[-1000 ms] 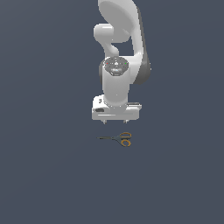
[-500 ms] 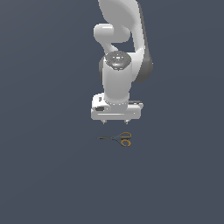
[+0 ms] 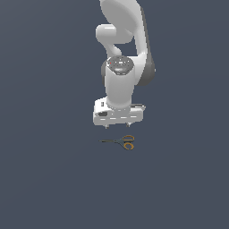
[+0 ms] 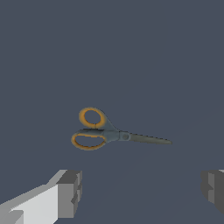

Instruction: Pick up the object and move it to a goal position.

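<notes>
- Dark slate floor fills both views; I see no other object and nothing blocking the approach.
- My gripper (image 3: 118, 126) has dropped slightly over the past second and now hangs just above the scissors (image 3: 121, 142), fingers (image 4: 70, 192) spread wide apart and empty.
- Those scissors lie flat below frame centre, orange handles toward the exterior view's right, untouched; I judge the descent unfinished.

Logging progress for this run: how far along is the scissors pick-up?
Early. Done: the pincer is open above the scissors, fingers apart. In hand: nothing; the scissors lie flat, untouched. Left: descend, grip, lift, carry to the goal, which isn't visible.
</notes>
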You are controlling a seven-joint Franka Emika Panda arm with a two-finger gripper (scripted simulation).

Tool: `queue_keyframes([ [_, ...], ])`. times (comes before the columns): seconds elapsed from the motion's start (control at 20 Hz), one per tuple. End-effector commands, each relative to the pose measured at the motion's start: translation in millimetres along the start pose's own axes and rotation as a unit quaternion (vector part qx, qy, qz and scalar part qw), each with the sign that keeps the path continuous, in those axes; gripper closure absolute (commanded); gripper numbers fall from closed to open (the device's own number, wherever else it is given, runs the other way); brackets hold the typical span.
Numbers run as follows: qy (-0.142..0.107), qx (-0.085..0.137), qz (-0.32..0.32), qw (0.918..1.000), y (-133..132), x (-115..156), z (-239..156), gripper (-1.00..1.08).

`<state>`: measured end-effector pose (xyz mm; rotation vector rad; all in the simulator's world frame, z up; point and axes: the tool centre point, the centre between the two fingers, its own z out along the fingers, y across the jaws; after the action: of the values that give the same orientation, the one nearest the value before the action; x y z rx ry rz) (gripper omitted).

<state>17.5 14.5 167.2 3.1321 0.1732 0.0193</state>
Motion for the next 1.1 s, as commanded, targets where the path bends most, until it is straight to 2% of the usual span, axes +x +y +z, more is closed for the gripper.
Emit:
queue_keyframes([
  [0.0,-0.001,-0.001,-0.021,0.9998,0.5,-0.2,4.3,-0.92],
  [0.25,-0.003,-0.003,-0.078,0.9969,1.6,-0.7,15.5,-0.92],
  [0.5,-0.005,-0.004,-0.149,0.9888,2.6,-1.5,29.1,-0.92],
  [0.75,-0.007,-0.005,-0.220,0.9755,3.1,-2.6,42.8,-0.92],
  [1.05,-0.008,-0.004,-0.303,0.9529,3.2,-4.0,58.7,-0.92],
])
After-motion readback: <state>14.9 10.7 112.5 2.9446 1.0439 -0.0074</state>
